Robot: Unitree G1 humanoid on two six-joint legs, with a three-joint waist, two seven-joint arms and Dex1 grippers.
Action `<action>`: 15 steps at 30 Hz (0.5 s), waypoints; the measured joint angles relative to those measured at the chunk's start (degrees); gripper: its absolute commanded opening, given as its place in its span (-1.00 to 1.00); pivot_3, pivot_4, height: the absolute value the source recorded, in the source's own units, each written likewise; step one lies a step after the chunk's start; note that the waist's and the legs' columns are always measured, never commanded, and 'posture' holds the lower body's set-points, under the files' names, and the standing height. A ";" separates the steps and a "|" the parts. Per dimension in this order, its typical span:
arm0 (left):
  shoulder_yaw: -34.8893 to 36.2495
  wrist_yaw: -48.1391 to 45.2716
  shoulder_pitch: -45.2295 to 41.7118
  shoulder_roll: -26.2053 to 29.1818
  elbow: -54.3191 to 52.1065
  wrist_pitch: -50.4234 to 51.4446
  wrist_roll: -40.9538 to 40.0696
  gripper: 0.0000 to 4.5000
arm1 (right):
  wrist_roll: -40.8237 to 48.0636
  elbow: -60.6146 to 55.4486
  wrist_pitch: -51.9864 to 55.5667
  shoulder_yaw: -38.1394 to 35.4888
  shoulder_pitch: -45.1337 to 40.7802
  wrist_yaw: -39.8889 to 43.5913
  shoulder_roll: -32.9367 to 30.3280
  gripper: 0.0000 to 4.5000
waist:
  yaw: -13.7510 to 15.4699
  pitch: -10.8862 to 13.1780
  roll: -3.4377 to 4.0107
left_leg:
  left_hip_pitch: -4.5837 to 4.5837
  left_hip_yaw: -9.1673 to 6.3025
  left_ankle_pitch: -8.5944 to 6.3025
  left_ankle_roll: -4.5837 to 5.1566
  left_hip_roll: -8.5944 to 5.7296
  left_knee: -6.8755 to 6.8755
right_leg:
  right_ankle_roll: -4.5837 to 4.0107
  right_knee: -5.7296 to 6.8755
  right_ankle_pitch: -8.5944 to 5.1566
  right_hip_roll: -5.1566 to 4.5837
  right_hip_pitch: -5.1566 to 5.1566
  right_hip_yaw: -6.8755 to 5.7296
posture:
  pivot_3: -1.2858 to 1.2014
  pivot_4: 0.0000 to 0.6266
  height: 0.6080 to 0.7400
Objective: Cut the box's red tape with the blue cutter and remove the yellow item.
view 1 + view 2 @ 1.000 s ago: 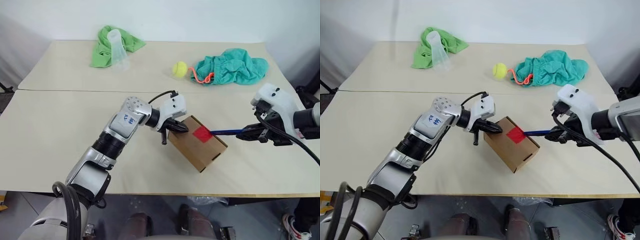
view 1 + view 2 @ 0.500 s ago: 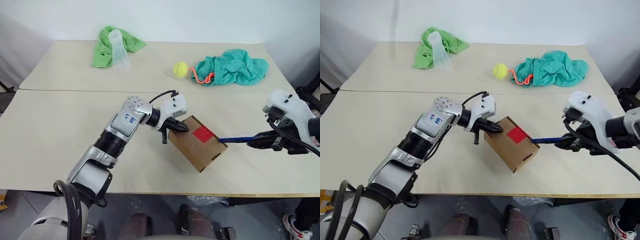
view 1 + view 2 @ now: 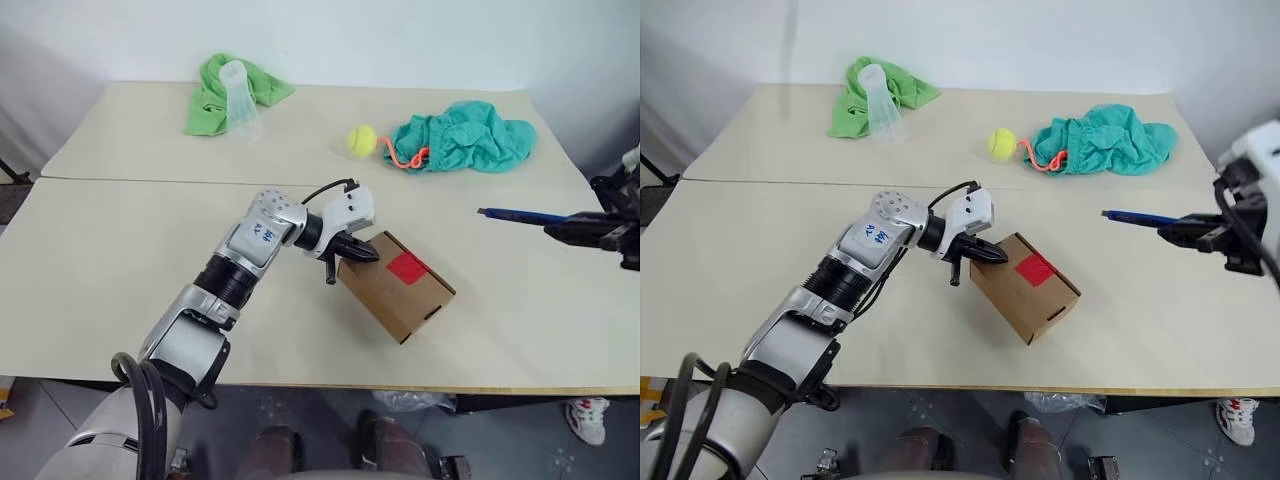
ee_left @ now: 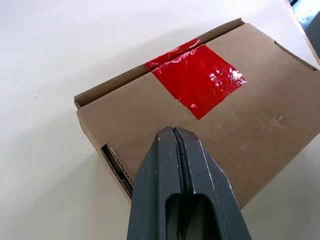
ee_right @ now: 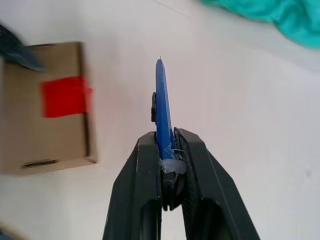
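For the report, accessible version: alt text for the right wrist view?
The right gripper is shut on the blue cutter, whose tip points out over the pale table. The box with its red tape lies off to one side, clear of the blade.

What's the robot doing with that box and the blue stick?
The robot is working on opening a cardboard box on the table. Its left gripper, fingers shut, presses on one end of the box to steady it. Its right gripper holds the blue cutter in the air, off to the right and clear of the box. The red tape looks split along the flap seam. The flaps are not open yet, so nothing has come out.
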 measured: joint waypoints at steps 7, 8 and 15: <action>0.02 -0.13 -1.51 -0.80 3.08 -1.28 1.50 -1.00 | -12.37 1.26 -29.46 -3.75 18.69 -3.79 28.47 -0.94 | -0.18 -0.05 0.14 | 0.31 0.14 0.03 0.09 -0.05 -0.11 | 0.21 -0.16 0.14 0.25 0.44 -0.14 | 0.03 -0.52 1.00; 0.06 -0.14 -1.69 -0.88 3.55 -1.44 1.53 -1.00 | -13.33 2.26 -33.18 -3.09 20.09 -3.58 31.48 -0.94 | -0.28 -0.07 0.20 | 0.31 0.14 0.03 0.11 -0.06 -0.09 | 0.21 -0.14 0.14 0.23 0.46 -0.11 | 0.03 -0.52 1.00; 0.48 -0.11 -2.01 -0.90 4.16 -1.57 1.79 -1.00 | -16.70 7.20 -41.26 -0.04 22.68 -3.42 34.85 -0.94 | -0.55 -0.09 0.55 | 0.34 0.12 0.03 0.31 -0.11 -0.08 | 0.20 -0.17 0.20 0.05 0.37 0.14 | 0.03 -0.52 1.00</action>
